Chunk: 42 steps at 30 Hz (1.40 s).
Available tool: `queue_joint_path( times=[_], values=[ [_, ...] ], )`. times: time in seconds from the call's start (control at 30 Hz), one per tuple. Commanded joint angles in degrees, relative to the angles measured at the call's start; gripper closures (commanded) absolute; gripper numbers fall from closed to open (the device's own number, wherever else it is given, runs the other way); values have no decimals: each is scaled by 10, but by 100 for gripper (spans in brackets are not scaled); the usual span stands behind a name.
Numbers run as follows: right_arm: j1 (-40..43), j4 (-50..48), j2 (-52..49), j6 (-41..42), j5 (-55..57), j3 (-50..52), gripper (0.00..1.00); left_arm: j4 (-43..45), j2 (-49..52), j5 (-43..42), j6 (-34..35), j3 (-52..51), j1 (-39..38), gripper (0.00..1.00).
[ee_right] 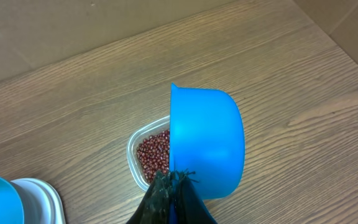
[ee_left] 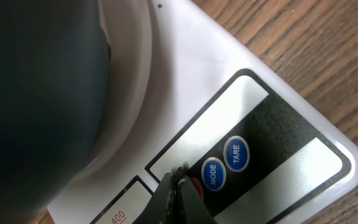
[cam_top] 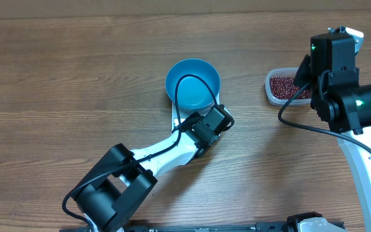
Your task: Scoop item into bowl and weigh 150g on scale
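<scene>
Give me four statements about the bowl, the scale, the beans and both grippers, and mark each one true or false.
1. The bowl stands on the scale. True.
2. The bowl has beans in it. False: its inside shows bare blue, and the beans lie in the clear tub.
3. The right gripper is shut on the blue scoop, above the tub. True.
4. The left gripper hangs wide open over the tub. False: it is shut, with its tips at the scale's button strip, beside the MODE button.
</scene>
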<state>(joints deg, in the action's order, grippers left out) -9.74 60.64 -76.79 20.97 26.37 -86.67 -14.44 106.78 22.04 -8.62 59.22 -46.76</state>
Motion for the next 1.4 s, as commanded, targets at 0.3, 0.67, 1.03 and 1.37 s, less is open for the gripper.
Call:
queue_joint_path(
  times=[0.3, 0.67, 1.03, 1.37],
  values=[
    [2, -5, -1, 2, 5, -14, 96, -6, 15, -50, -38, -3, 2, 96],
    [2, -5, -1, 2, 5, -14, 96, -13, 8, -21, -31, 0, 2, 96],
    [2, -5, -1, 2, 6, -14, 96, -71, -93, -22, -29, 3, -31, 96],
    [2, -5, -1, 2, 6, -14, 96, -116, -209, -22, 40, 3, -42, 62]
  ],
)
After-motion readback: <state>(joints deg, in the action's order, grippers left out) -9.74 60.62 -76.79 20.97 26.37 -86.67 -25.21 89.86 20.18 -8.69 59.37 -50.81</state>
